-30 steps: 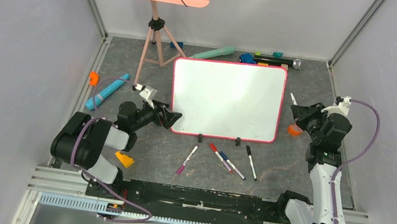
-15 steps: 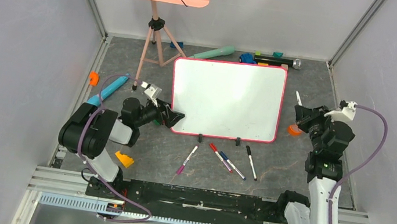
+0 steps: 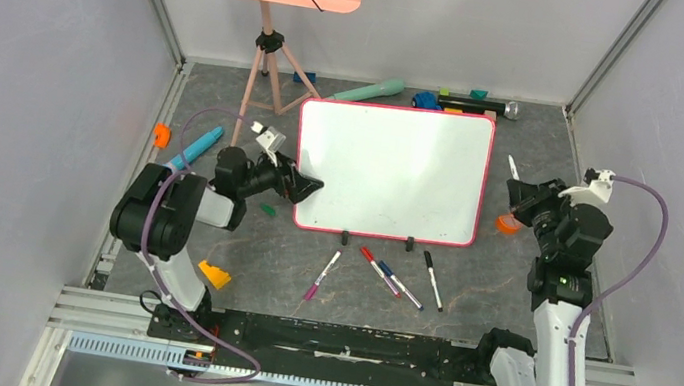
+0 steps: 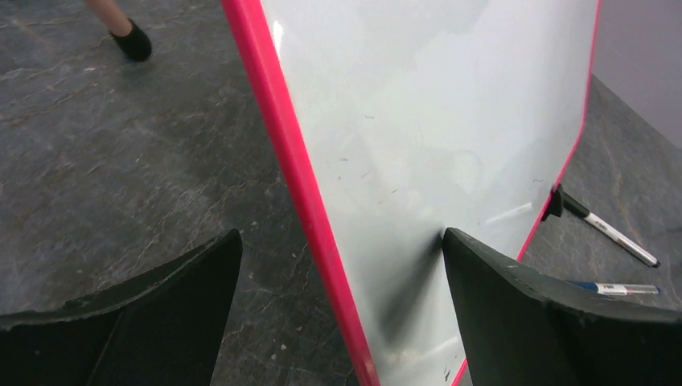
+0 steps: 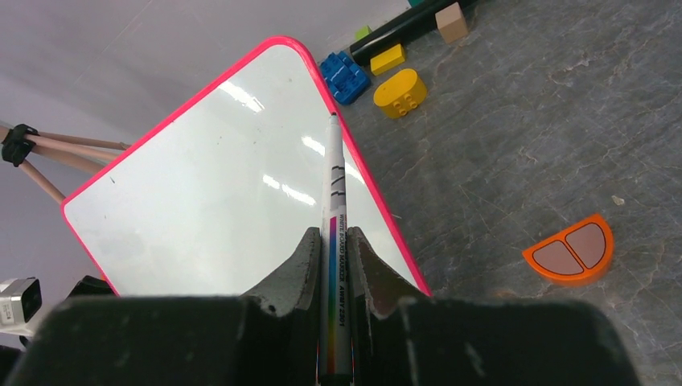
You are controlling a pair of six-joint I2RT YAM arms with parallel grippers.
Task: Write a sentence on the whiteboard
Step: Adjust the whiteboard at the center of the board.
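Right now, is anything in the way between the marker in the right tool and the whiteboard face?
Nothing visible. The marker in the right tool points toward the whiteboard at its right edge, with open air between. The left tool straddles the board's left edge, well off that path, and the orange half-round block lies aside on the floor.

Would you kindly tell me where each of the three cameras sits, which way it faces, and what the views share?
Top external: above and behind the bases, looking down on the whiteboard; both arms show.
Left wrist: low, facing along the whiteboard's left edge; the open left gripper straddles it.
Right wrist: facing the whiteboard from its right; the right gripper holds a marker.
All three share the whiteboard.
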